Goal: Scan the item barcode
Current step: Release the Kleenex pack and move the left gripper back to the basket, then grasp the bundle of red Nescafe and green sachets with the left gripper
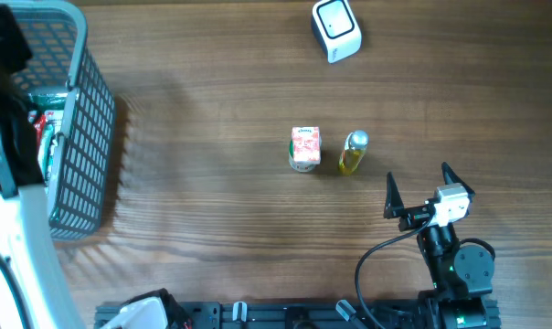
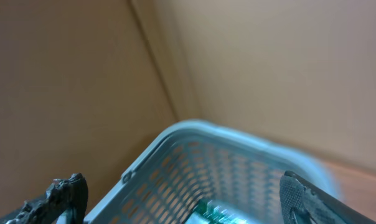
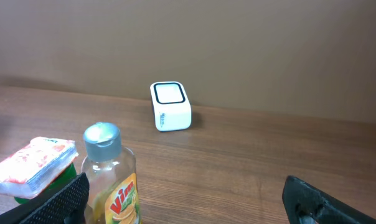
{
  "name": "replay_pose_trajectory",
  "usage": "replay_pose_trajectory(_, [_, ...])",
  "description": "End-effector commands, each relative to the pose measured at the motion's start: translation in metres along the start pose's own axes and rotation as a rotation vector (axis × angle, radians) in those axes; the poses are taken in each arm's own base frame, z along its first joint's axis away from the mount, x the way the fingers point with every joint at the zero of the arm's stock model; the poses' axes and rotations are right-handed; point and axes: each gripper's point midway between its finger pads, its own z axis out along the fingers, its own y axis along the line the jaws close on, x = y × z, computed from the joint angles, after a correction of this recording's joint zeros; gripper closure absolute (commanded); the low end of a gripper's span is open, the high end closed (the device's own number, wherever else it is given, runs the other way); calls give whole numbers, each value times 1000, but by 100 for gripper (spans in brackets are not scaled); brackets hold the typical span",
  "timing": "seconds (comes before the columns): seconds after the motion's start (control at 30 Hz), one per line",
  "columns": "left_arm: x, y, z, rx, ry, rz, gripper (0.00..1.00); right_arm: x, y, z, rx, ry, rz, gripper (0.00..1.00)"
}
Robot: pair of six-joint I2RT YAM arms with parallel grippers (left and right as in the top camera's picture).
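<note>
The bottle stands near the right gripper, apart from its fingers.

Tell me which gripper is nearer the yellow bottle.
Right. The right gripper is open on the near side of the bottle, close by; the left gripper hangs over the basket, far across the table.

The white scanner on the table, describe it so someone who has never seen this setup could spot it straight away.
On the wooden table, look to the far edge, at the top of the overhead view. The scanner stands alone there, beyond the yellow bottle and the red-and-white packet. Unlike those, it is a plain white rounded block with a dark-framed window on top.
</note>
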Motion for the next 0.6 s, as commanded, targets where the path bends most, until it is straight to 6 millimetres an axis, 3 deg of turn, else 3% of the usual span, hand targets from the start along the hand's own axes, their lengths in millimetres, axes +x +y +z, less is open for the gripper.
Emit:
replay_pose_trajectory(0.0, [37, 12, 43, -31, 125, 80, 10, 0, 3, 0, -17, -2, 19, 0])
replay_pose_trajectory(0.17, [98, 8, 92, 90, 291, 263, 8, 0, 3, 0, -17, -2, 19, 0])
replay_pose_trajectory(0.27, [136, 21, 113, 93, 393, 272, 7, 0, 3, 0, -17, -2, 19, 0])
replay_pose_trajectory(0.43, [190, 7, 131, 305, 491, 272, 2, 0, 3, 0, -17, -2, 19, 0])
replay_pose_trajectory(0.57, [220, 5, 142, 354, 556, 335, 0, 0, 3, 0, -17, -2, 19, 0])
